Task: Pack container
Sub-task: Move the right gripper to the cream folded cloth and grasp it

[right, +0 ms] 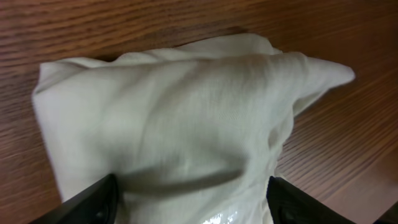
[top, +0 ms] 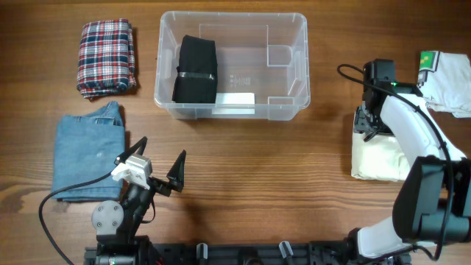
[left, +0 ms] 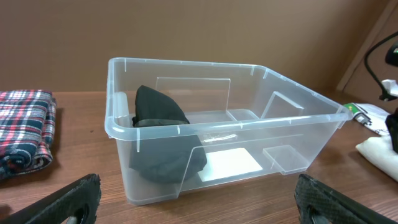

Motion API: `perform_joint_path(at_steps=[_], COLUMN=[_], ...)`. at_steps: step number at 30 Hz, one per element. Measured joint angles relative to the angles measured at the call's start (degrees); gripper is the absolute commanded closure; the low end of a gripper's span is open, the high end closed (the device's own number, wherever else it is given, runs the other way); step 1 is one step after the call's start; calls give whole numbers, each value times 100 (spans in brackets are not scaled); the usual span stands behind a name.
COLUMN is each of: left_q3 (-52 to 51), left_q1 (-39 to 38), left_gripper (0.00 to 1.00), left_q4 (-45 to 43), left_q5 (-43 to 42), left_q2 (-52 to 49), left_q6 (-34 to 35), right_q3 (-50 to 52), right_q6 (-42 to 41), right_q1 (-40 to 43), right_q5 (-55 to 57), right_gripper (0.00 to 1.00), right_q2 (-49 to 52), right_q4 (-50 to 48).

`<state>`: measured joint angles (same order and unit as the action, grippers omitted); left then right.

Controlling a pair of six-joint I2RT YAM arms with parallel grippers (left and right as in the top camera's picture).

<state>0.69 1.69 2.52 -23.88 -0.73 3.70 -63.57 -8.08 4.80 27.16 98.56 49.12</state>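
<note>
Wooden desk (top: 257, 177). Upper left: folded red-and-blue plaid cloth (top: 107, 57). Below it, at left: folded blue denim (top: 88, 154). Upper centre: folded black garment (top: 196, 70), thin light band across it. Right edge: folded cream cloth (top: 368, 158). Upper right corner: white garment (top: 452, 85) with a green tag (top: 425, 60).

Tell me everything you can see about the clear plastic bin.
The container is a clear rectangular plastic bin with a rounded rim and moulded corner ribs, upright and lidless on the wooden table. A folded black garment lies in its left end; a white label shows on its floor.
</note>
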Motion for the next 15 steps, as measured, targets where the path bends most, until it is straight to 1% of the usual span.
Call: perform_joint_path(at_steps=[15], left_q3=[0], left_q1=[0], left_gripper=[0], left_q4=[0], left_q5=[0], left_q2=[0], left_q6=[-2], right_q3=[-223], right_q6=[-116], right_q1=[-129], right_q5=[570], right_gripper=[16], right_q2=[505], right_q4=[70])
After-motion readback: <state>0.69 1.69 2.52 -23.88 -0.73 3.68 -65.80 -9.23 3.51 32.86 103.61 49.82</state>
